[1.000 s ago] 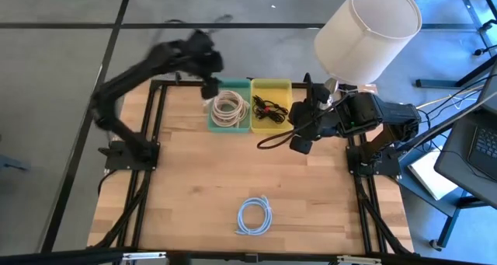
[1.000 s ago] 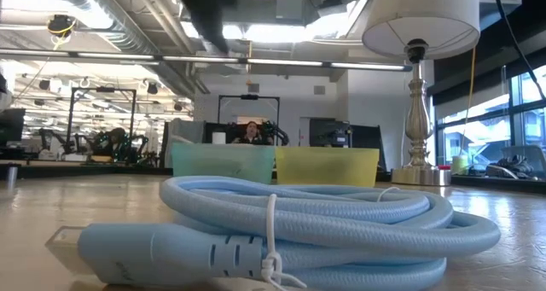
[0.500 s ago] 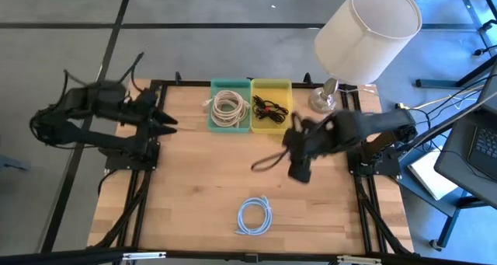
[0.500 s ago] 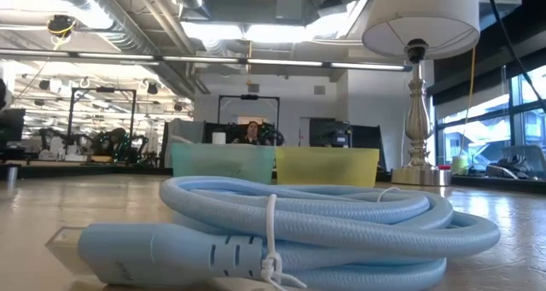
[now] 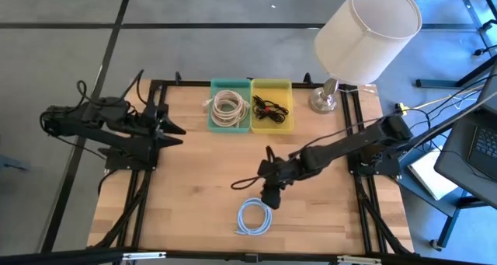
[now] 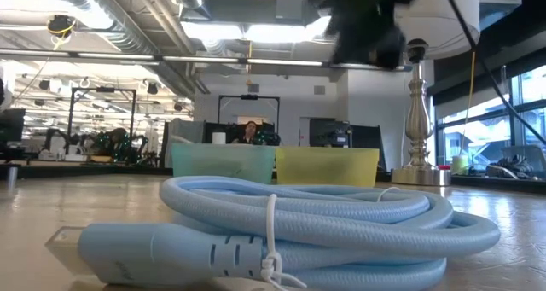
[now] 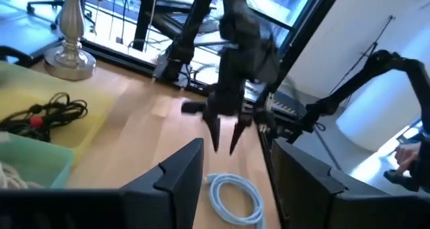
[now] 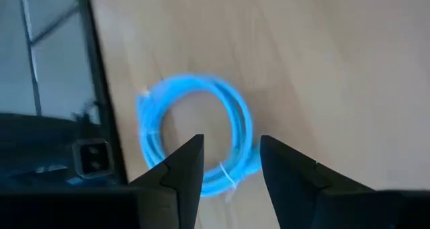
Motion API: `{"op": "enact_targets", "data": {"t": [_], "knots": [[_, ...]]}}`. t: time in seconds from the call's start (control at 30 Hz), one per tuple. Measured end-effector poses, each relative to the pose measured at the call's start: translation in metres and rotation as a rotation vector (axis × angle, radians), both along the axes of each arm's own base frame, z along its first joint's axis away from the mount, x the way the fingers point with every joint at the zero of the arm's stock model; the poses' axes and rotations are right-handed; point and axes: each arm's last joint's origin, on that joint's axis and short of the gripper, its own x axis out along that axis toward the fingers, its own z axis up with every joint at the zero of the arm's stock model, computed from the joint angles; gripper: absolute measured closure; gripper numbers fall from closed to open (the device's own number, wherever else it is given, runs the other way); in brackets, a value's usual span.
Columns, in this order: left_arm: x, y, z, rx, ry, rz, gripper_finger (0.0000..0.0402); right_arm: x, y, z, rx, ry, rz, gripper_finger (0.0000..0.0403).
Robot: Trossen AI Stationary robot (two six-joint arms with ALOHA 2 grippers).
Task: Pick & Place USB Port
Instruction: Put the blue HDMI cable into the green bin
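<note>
Two arms have traded roles within the last second: left claw (image 5: pixel 172 127) has pulled back from the bins to the tabletop's (image 5: pixel 194 187) nine o'clock edge, fingers apart, holding nothing; right claw (image 5: pixel 271 197) has swung from beside the yellow bin (image 5: pixel 271 105) down to just above the blue USB cable (image 5: pixel 254 216), near six o'clock, fingers parted and empty. Judgement: pick about to start, cable not yet grasped. Cable is a braided, fabric-sleeved pale-blue coil, tied with a thin white twist, plug end moulded and ribbed. Green bin (image 5: pixel 229 106) holds a cream coiled cord; yellow bin holds thin black wiring. Tabletop is pale jointed wood.
</note>
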Motion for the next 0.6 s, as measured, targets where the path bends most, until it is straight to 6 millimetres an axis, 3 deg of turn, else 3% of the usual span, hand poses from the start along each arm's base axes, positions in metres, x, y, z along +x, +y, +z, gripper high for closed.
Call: {"op": "enact_targets", "data": {"t": [0.27, 0.6], "knots": [[0.002, 0.001, 0.004, 0.075, -0.053, 0.039, 0.0229, 0.016, 0.009, -0.053, 0.065, 0.077, 0.057, 0.0254], [0.002, 0.002, 0.004, 0.095, -0.054, 0.046, 0.0229, 0.035, 0.017, -0.088, 0.07, 0.14, 0.183, 0.0254]]}}
